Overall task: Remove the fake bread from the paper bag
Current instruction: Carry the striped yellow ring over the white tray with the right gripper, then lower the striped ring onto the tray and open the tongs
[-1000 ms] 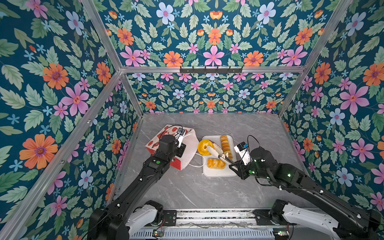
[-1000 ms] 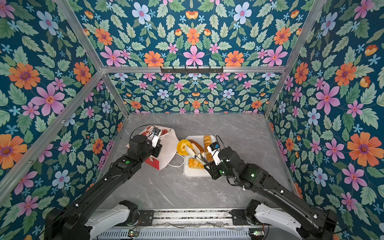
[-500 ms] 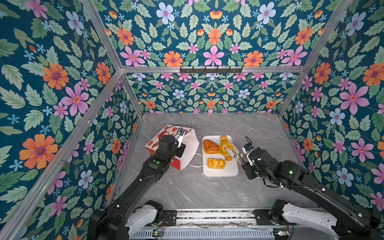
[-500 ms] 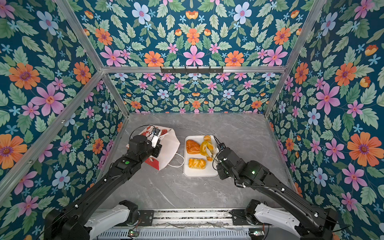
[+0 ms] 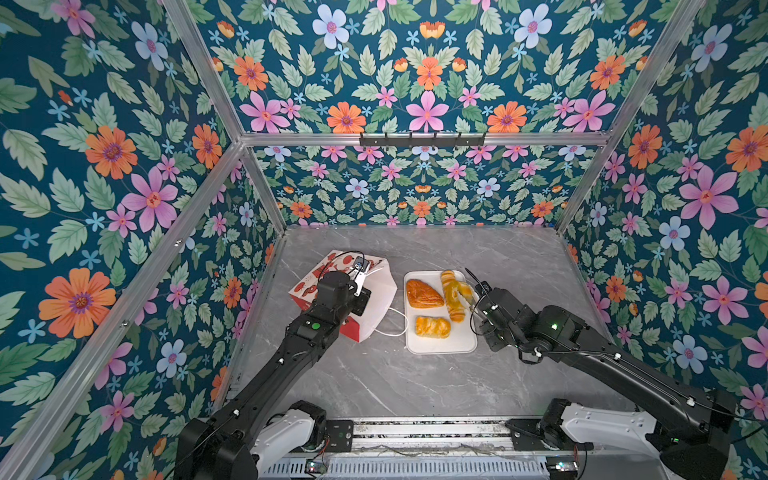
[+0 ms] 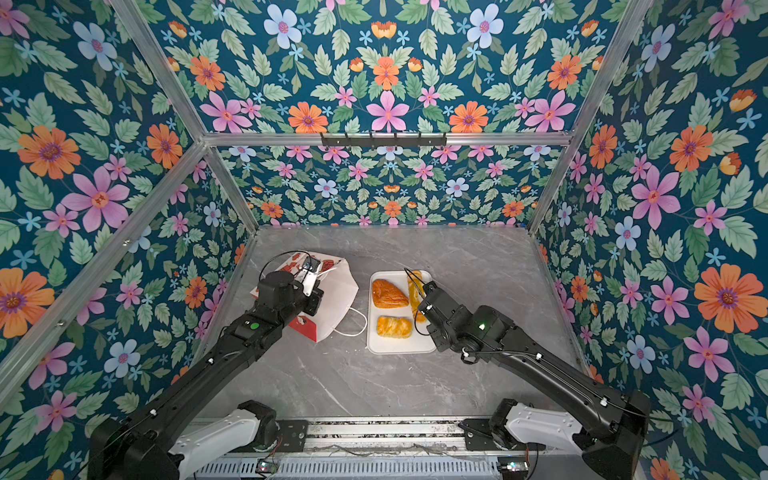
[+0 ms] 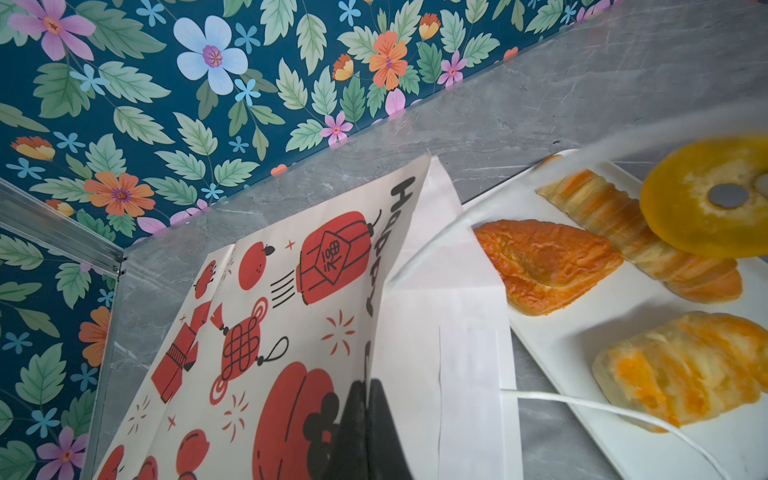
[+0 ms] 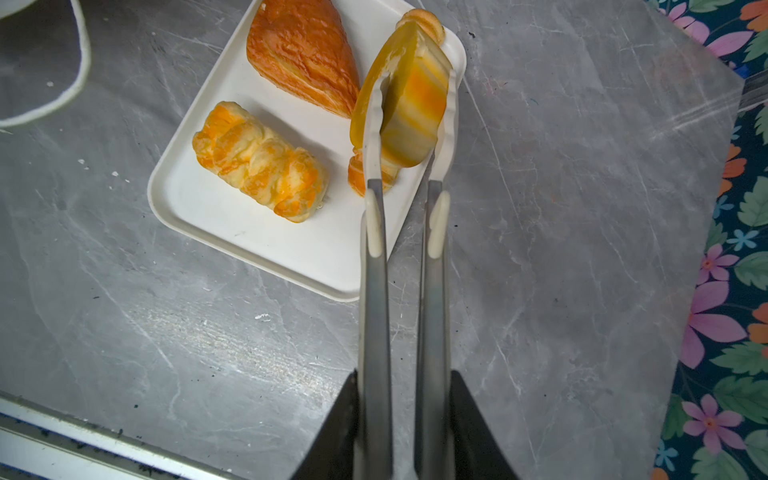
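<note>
Left of centre in both top views, the paper bag is resting on the grey counter. The left end effector is pinching its rim with jaws fully closed. The right end effector is clamping narrowly on tongs, whose tips are squeezing a fake bread ring just above the white tray. A brown bun and a striped roll are lying on that tray, at the centre of both top views.
</note>
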You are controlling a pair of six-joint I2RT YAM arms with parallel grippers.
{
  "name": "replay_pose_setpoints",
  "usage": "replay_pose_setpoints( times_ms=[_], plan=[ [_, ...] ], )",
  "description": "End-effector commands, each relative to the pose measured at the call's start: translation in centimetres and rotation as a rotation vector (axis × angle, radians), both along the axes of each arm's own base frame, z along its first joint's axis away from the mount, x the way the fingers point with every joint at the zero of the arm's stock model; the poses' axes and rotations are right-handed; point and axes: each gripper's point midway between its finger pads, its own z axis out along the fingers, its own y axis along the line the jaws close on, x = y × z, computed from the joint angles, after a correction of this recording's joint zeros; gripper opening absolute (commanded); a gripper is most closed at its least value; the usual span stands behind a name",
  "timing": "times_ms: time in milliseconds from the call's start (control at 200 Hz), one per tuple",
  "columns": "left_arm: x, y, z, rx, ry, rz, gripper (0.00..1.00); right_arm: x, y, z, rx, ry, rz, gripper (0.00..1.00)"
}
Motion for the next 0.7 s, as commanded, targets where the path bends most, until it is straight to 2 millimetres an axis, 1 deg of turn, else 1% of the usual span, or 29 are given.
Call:
replay_pose_setpoints(
  times_ms=[0, 115, 300, 475, 695],
  plan=[
    [0.2, 0.0, 0.3, -0.005, -0.019, 0.006, 0.00, 0.8, 0.2, 0.5, -0.039, -0.038, 0.022, 0.00],
    [0.2, 0.1, 0.3, -0.004, -0.018, 0.007, 0.00, 1.0, 0.4, -0.1, -0.091, -0.033, 0.040, 0.00],
    [0.2, 0.1, 0.2, -0.001, -0.016, 0.005, 0.00, 1.1, 1.6, -0.6, -0.160, -0.042, 0.086, 0.00],
    [0.2, 0.0, 0.1, -0.001, -0.011, 0.002, 0.00, 0.9, 2.5, -1.5, -0.232, -0.031, 0.123, 0.00],
    [0.1, 0.0, 0.0, -0.001, -0.008, -0.001, 0.00, 0.1, 3.7, -1.7, -0.186, -0.002, 0.150, 0.00]
  ],
)
